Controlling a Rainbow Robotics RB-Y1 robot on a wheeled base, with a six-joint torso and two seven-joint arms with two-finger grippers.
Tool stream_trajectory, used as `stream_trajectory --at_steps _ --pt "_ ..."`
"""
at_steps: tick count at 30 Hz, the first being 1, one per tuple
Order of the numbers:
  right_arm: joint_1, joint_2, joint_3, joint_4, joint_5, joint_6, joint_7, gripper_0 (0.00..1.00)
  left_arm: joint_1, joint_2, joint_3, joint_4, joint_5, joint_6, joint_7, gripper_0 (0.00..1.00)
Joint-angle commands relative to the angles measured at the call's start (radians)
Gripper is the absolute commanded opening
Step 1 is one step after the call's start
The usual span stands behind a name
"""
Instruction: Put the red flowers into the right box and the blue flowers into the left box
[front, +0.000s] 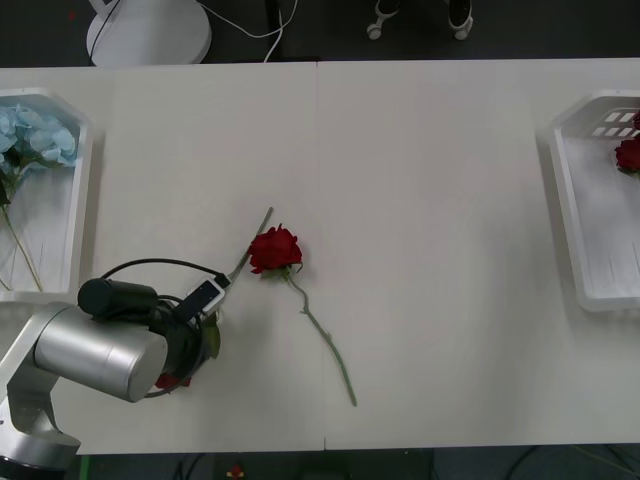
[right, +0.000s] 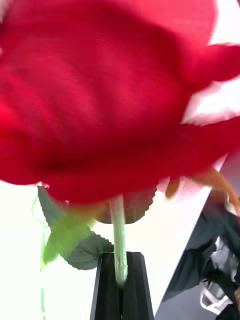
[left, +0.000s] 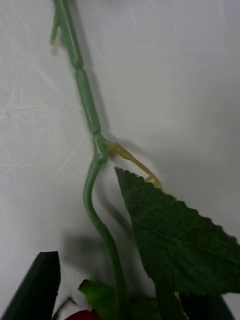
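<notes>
One red flower (front: 275, 249) lies mid-table, its stem running toward the front edge. A second red flower (front: 170, 380) lies under my left wrist (front: 120, 350), its stem (front: 255, 235) reaching away past the first bloom. In the left wrist view my left gripper (left: 120, 285) is open and low over the table, with that stem (left: 90, 110) and a leaf (left: 175, 235) between its fingers (left: 37, 285). My right gripper (right: 120, 287) is shut on the stem of another red flower (right: 100, 100), its bloom close to the camera. Blue flowers (front: 35, 135) lie in the left box (front: 80, 200). Red flowers (front: 629, 152) lie in the right box (front: 565, 200).
The table's front edge (front: 320, 445) runs just below my left arm. A white lamp base (front: 148, 32) and cables stand on the floor beyond the far edge. A wide bare stretch of table separates the two boxes.
</notes>
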Motion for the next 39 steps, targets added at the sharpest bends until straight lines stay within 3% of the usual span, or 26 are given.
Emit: stream_trajectory --at_steps 1,4,7,11,16,26,39 --pt "0.031 0.029 -0.037 -0.003 0.012 -0.022 -0.057 0.00 -0.042 0.016 -0.026 0.029 0.008 -0.007 -0.002 0.47" --pt "0.032 0.031 -0.037 -0.002 0.010 -0.019 -0.066 0.01 -0.046 0.011 -0.026 0.036 0.008 -0.007 -0.002 0.13" --pt "0.032 0.029 -0.058 -0.002 0.007 -0.019 -0.069 0.39 -0.049 0.011 -0.026 0.038 0.009 -0.007 -0.002 0.00" --pt "0.032 0.017 -0.100 -0.003 -0.029 -0.017 -0.065 0.69 -0.057 0.007 -0.017 0.033 0.025 -0.007 0.010 0.00" --pt "0.029 -0.015 -0.135 -0.034 -0.089 0.012 -0.049 0.92 -0.068 0.007 0.008 -0.016 0.052 -0.006 0.100 0.00" --pt "0.029 -0.097 -0.221 -0.295 -0.341 0.294 -0.034 0.96 -0.198 0.007 0.132 -0.089 0.189 0.151 0.429 0.00" --pt "0.031 -0.097 -0.152 -0.506 -0.700 0.467 -0.037 1.00 -0.313 0.007 0.230 -0.082 0.325 0.206 0.959 0.00"
